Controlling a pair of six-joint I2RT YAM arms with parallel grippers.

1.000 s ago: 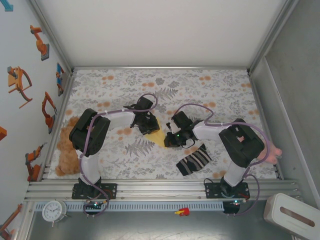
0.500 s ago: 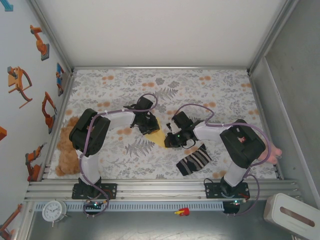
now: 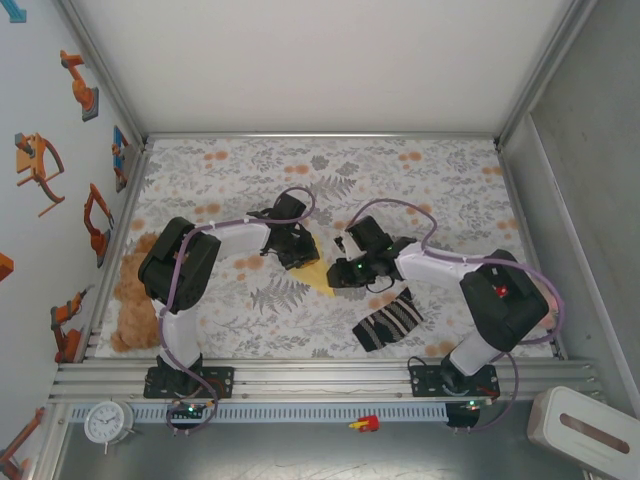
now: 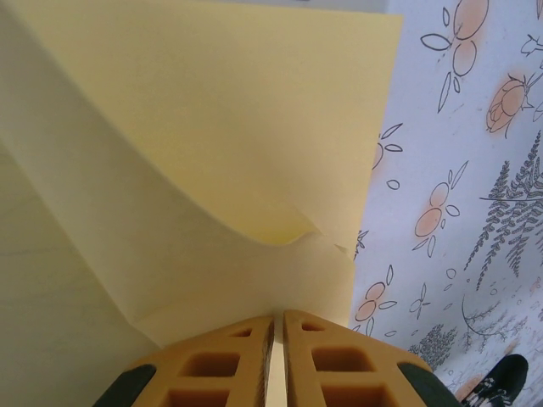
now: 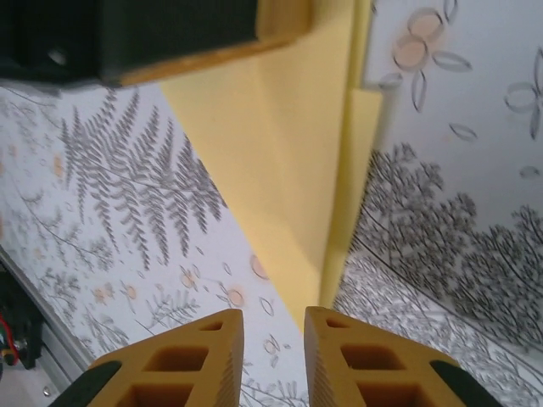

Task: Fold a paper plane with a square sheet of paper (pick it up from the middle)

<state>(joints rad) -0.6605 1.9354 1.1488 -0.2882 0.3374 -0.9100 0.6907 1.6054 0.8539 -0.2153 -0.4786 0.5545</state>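
**Left gripper pinches plane; right gripper's jaws slightly apart**

In the top view the plane [image 3: 320, 278], a pale-yellow pointed fold, lies on the floral cloth [image 3: 200, 170] just up-left of the sock [image 3: 388, 320]. Its sharp tip points toward the near edge. The left gripper [image 3: 303, 258] sits on the plane's end farthest from the sock. The right gripper [image 3: 338, 274] is between plane and sock, just beside the plane's edge.

The left wrist view shows that arm's fingers [image 4: 339, 373] pressed together on the paper, with a thin edge of it caught between them. One layer bows up ahead of them.

The right wrist view shows the right arm's fingers [image 5: 178, 373] standing a little apart, with cloth visible in the gap. The plane's tip ends just ahead of that gap, not between the pads. Folded layers run lengthwise away from it toward the left gripper.
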